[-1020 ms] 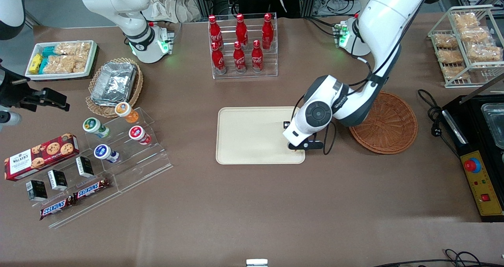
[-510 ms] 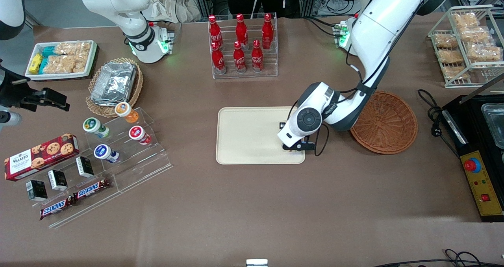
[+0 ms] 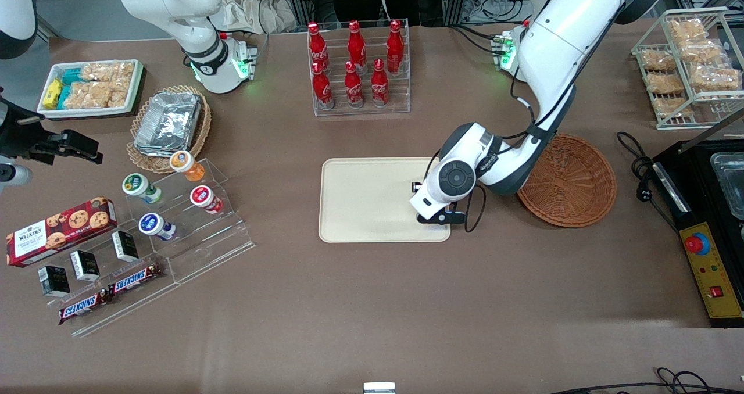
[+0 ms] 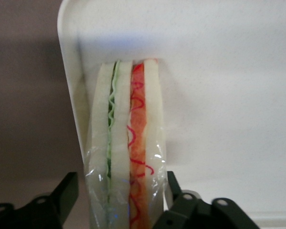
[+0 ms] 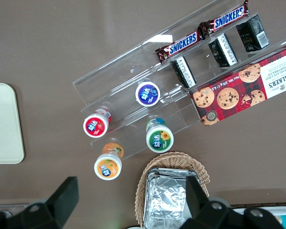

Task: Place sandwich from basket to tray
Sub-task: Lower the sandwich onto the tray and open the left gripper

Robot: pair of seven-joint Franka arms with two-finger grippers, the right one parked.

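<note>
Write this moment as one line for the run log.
hand: opening around sandwich, over tray edge nearest basket | basket: no sandwich | step: release under way

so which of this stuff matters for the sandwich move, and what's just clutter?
In play:
- sandwich, between the pincer fingers, over the tray's edge
- tray
- basket, nothing visible in it

Clutter:
- cola bottles
- foil containers
- yogurt cups
- cookie box
- Snickers bars
</note>
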